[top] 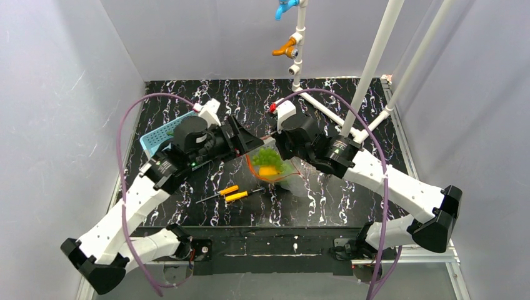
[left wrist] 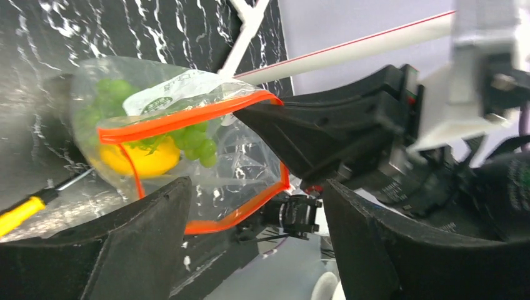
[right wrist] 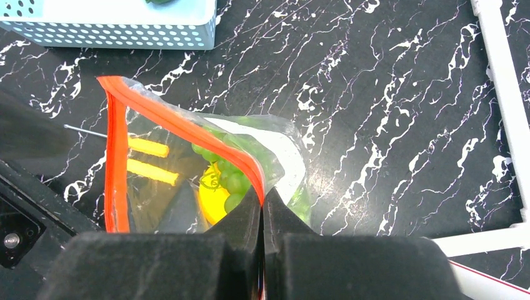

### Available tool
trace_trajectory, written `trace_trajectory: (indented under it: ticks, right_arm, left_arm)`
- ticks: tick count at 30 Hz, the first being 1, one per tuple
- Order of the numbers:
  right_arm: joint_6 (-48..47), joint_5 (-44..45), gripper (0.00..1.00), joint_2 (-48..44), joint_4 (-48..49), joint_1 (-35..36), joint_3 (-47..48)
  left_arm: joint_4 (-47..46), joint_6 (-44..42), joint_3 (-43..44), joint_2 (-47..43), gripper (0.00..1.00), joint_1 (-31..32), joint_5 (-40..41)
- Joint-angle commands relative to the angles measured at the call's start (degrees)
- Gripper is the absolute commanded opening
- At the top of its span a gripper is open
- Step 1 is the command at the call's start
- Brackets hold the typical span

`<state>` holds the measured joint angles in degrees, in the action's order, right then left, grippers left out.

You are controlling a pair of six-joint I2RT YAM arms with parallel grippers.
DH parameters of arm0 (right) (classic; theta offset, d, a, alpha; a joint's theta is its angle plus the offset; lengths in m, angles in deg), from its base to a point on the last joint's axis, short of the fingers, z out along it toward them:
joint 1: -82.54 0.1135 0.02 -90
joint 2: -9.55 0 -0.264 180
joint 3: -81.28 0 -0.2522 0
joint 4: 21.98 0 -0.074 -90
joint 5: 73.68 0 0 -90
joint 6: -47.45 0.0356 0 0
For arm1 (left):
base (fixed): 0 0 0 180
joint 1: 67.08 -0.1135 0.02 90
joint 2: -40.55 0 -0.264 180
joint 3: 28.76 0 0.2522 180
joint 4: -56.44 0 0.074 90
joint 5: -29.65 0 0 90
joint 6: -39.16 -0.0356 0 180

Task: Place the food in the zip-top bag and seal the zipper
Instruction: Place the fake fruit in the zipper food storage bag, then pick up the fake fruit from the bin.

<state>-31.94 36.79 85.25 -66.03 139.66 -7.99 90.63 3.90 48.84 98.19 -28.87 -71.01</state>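
Observation:
The clear zip-top bag (left wrist: 237, 169) hangs between my two grippers with its mouth open. Its red-orange zipper (left wrist: 187, 119) rings the mouth and also shows in the right wrist view (right wrist: 115, 162). Inside lie a yellow lemon-like fruit (left wrist: 140, 159) and light green bumpy pieces (left wrist: 197, 144), seen from above as a green and yellow heap (top: 269, 162). My right gripper (right wrist: 262, 195) is shut on the zipper at one corner of the mouth. My left gripper (left wrist: 256, 184) is open, its fingers clear of the opposite mouth edge, not pinching it.
A light blue perforated basket (top: 157, 136) stands at the left behind my left arm, with something green in it; its wall shows in the right wrist view (right wrist: 125, 31). Two orange-handled screwdrivers (top: 232, 194) lie in front of the bag. White pipe frame (top: 369, 69) stands at the back right.

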Motion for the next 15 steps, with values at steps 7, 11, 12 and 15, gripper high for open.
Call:
trace_trajectory:
  ticks: [7, 11, 12, 15]
  right_arm:
    - [-0.6, 0.7, 0.01, 0.9, 2.6, 0.3, 1.1]
    - [-0.6, 0.5, 0.01, 1.6, 1.9, 0.3, 2.3]
    - [-0.6, 0.4, 0.01, 1.5, 1.9, 0.2, 2.3]
    - [-0.7, 0.6, 0.01, 1.1, 1.6, 0.3, 2.4]
  left_arm:
    - [25.6, -14.3, 8.3, -7.3, 0.83, -0.1, 18.5]
    - [34.9, -21.4, 9.6, -4.9, 0.93, -0.4, 32.3]
    - [34.5, -23.3, 9.5, -4.2, 0.94, -0.8, 33.9]
    - [32.6, -29.3, 9.1, -0.6, 0.96, -4.3, 36.9]
